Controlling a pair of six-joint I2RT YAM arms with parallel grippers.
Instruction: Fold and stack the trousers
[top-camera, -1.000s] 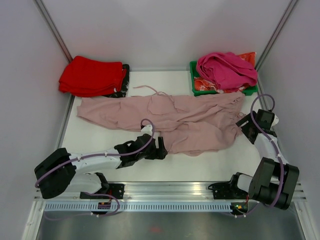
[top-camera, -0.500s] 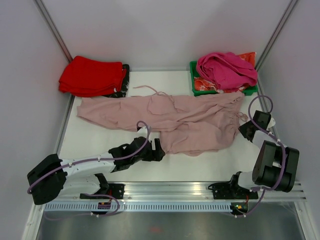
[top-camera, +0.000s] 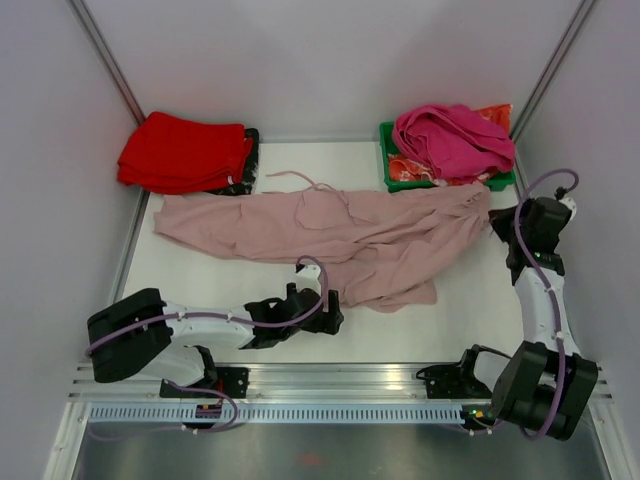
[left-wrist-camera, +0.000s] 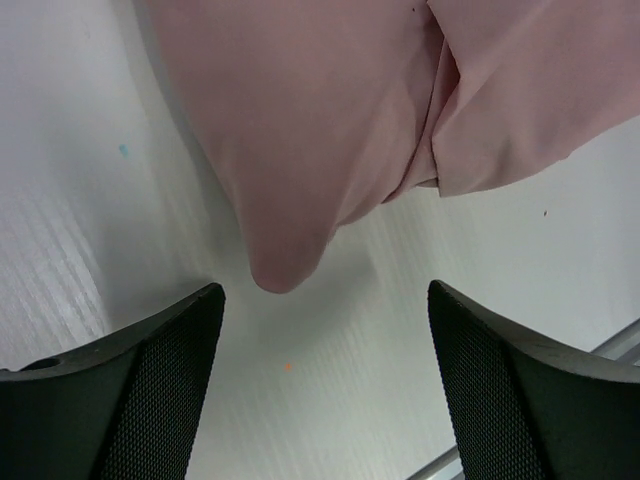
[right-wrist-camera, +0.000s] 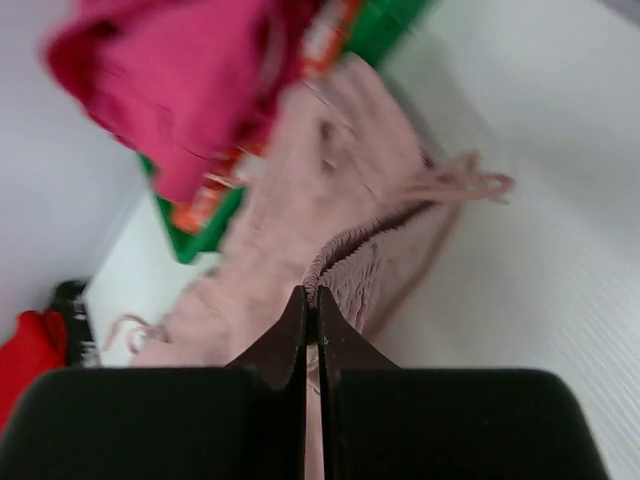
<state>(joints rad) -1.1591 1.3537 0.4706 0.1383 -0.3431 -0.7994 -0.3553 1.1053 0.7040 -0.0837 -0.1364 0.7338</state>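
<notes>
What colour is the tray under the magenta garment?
Green; the tray shows best in the top external view.

A bright magenta garment (top-camera: 452, 138) lay heaped in a green tray (top-camera: 388, 172) just beyond the right gripper (top-camera: 500, 222). Folded red garments (top-camera: 183, 152) sat on the white table (top-camera: 480, 310), well beyond the left gripper (top-camera: 325, 315) and to its left.

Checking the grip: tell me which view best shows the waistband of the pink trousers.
Right wrist: the gathered waistband, pinched in the shut right pincer, close up. The top view shows it small at the right end of the trousers; the left wrist shows only another fold.
</notes>
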